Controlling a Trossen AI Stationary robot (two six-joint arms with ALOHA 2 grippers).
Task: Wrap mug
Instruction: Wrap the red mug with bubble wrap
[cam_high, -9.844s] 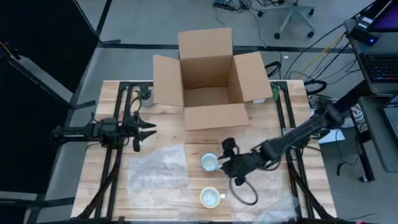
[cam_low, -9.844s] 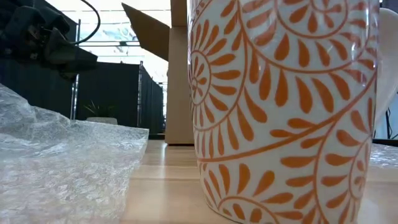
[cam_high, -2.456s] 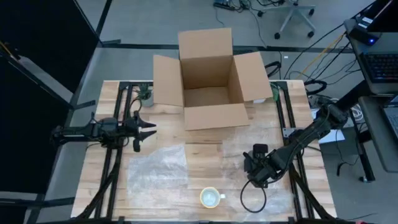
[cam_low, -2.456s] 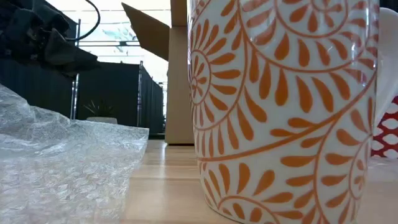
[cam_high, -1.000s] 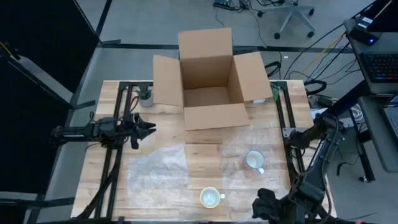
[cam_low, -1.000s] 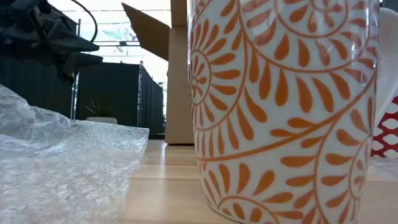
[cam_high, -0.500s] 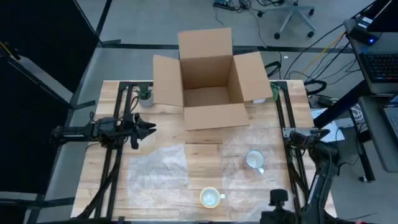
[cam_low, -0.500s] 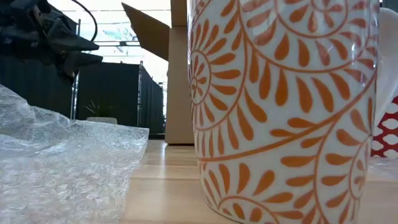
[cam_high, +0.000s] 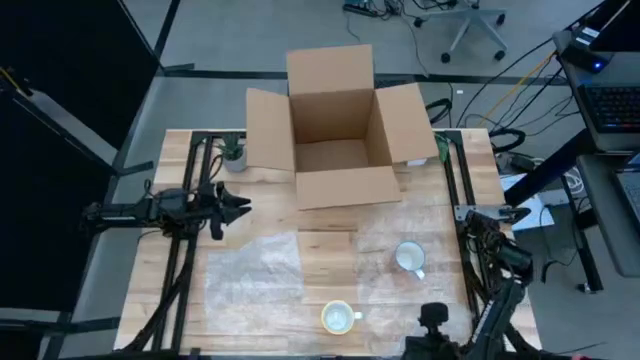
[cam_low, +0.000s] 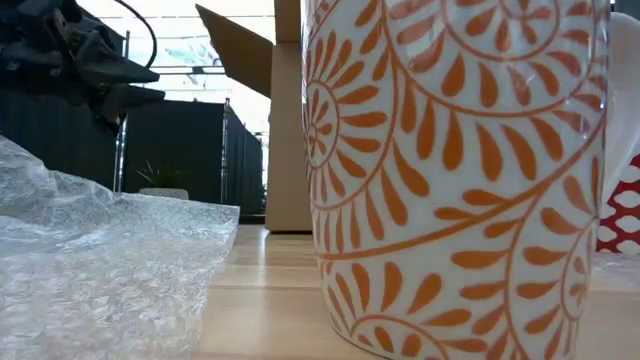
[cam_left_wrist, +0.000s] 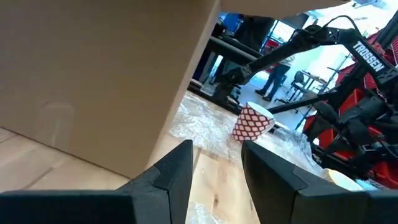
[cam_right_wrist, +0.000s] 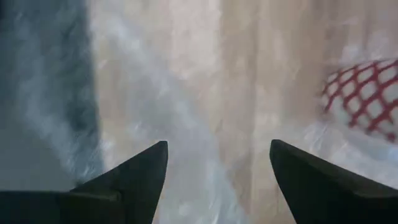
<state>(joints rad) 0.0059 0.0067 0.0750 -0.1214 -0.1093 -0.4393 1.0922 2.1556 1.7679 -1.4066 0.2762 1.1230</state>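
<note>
Red-latticed white ceramic mug (cam_high: 409, 258) is seen upright on clear bubble wrap (cam_high: 425, 255) at the desk's (cam_high: 330, 225) right side. The right end effector (cam_right_wrist: 217, 163), open and empty, hovers by the near edge; the left end effector (cam_left_wrist: 216, 163) waits, slightly parted. A careless tug on the wrap could tip the mug.

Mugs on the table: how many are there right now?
2. A red-patterned mug stands on the bubble wrap right of centre; an orange-patterned mug stands at the table's front edge. None seems hidden.
</note>
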